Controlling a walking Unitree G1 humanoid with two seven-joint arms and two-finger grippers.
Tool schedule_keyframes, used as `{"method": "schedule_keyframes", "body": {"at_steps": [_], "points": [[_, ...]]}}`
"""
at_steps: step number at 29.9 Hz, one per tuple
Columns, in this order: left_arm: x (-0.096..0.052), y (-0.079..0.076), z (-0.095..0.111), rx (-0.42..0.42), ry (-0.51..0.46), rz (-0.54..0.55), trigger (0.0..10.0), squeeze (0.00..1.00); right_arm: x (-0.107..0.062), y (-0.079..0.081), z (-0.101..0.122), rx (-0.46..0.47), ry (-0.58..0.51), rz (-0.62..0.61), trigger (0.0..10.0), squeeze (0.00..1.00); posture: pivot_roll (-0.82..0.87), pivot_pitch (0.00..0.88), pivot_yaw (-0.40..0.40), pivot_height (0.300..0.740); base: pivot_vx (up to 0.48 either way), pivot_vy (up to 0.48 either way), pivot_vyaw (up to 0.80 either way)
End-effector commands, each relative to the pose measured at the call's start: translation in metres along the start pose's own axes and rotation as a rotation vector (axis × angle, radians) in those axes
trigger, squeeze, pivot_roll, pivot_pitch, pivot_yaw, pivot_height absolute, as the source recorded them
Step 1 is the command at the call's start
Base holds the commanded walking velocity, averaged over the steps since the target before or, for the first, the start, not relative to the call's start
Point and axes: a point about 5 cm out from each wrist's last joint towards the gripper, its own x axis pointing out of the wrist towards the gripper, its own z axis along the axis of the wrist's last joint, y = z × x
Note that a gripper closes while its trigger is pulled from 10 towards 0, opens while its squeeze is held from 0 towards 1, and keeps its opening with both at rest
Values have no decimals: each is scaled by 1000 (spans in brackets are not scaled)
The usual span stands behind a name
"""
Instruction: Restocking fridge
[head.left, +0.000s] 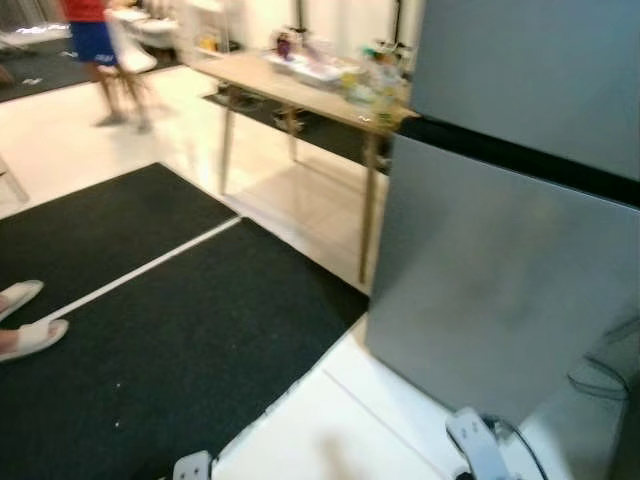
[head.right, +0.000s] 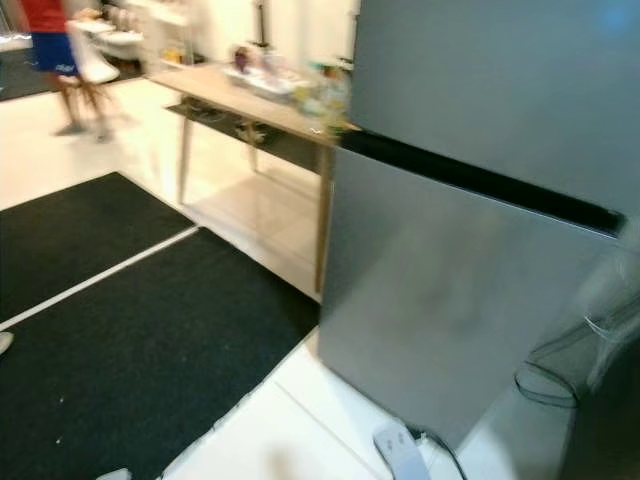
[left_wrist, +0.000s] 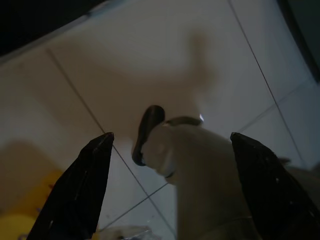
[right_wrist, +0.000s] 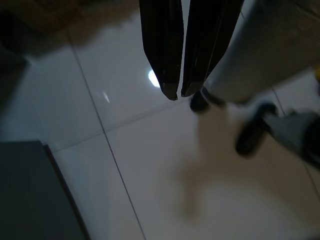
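Note:
A tall grey fridge (head.left: 500, 270) stands on the right, both doors closed, with a black band between the upper and lower door. Its lower door fills the right of the right eye view as fridge (head.right: 450, 300). In the left wrist view my left gripper (left_wrist: 170, 150) hangs open over white floor tiles, nothing between its fingers. In the right wrist view my right gripper (right_wrist: 178, 92) hangs shut over the tiles, empty. Bottles and a tray (head.left: 330, 70) sit on the wooden table beside the fridge.
A wooden table (head.left: 300, 95) stands left of the fridge. Black mats (head.left: 150, 330) cover the floor in front. Cables lie by the fridge's base. A person's slippered feet (head.left: 25, 325) are at far left; another person (head.left: 95, 50) stands far back.

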Motion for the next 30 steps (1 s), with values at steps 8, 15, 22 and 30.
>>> {"method": "schedule_keyframes", "body": {"at_steps": [8,15,22,30], "points": [[2,-6,4,8,0,-17,10000,0,-6,-7,-23,50,88,-106,10000,0,-43,0,-44,740,0,0,387],[3,-8,4,11,-1,-30,10000,0,-7,-9,-27,42,109,-128,10000,0,-47,0,-47,740,311,0,0],[3,-9,1,29,19,-30,10000,0,-8,-9,-32,66,129,-145,10000,0,-48,0,-50,740,357,0,0],[3,-10,0,36,25,-33,10000,0,-10,-11,-39,66,153,-173,10000,0,-50,0,-50,740,368,0,0]]}}
